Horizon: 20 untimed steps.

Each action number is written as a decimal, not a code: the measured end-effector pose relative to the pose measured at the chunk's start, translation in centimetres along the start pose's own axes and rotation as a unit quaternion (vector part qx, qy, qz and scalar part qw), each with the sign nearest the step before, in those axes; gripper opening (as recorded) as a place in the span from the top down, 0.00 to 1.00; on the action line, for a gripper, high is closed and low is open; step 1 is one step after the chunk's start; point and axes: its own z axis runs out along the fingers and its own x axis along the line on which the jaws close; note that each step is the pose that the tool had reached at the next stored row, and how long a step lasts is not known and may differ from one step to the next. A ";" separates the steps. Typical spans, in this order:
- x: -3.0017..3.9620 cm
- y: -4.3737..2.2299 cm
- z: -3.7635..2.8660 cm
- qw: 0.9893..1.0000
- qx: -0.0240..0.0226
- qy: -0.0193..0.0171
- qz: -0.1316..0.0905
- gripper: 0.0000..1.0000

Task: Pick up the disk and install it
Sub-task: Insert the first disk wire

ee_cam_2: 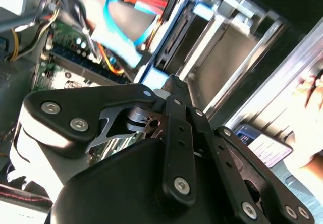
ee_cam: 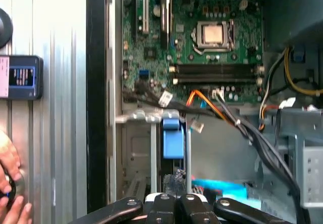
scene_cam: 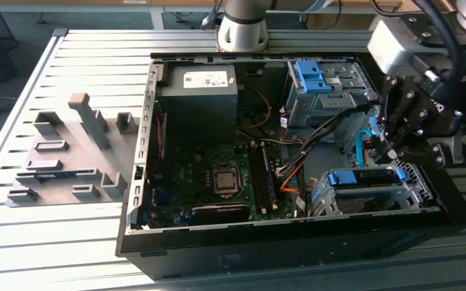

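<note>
The disk (scene_cam: 364,179), a silver drive with a blue rail, lies in the lower drive cage (scene_cam: 417,182) at the front right of the open computer case (scene_cam: 140,200) in the exterior view. My gripper (scene_cam: 392,156) hangs just above the cage's right end. In the first wrist view the disk's blue rail (ee_cam: 173,141) stands right beyond my gripper (ee_cam: 175,200). In both wrist views the fingers are shut together, and I see nothing between them. The gripper (ee_cam_2: 172,81) points down into the cage.
A cyan cable (scene_cam: 368,140) and orange wires (scene_cam: 291,171) run beside the cage. A bare blue bracket (scene_cam: 309,75) sits in the upper cage. The motherboard (scene_cam: 216,176) covers part of the case floor. Outside the case lie a blue-framed labelled thing (ee_cam: 20,77) and a person's hand (ee_cam: 9,183).
</note>
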 end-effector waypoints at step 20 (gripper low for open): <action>-1.81 -3.87 0.84 1.000 -0.004 0.000 -0.001 0.89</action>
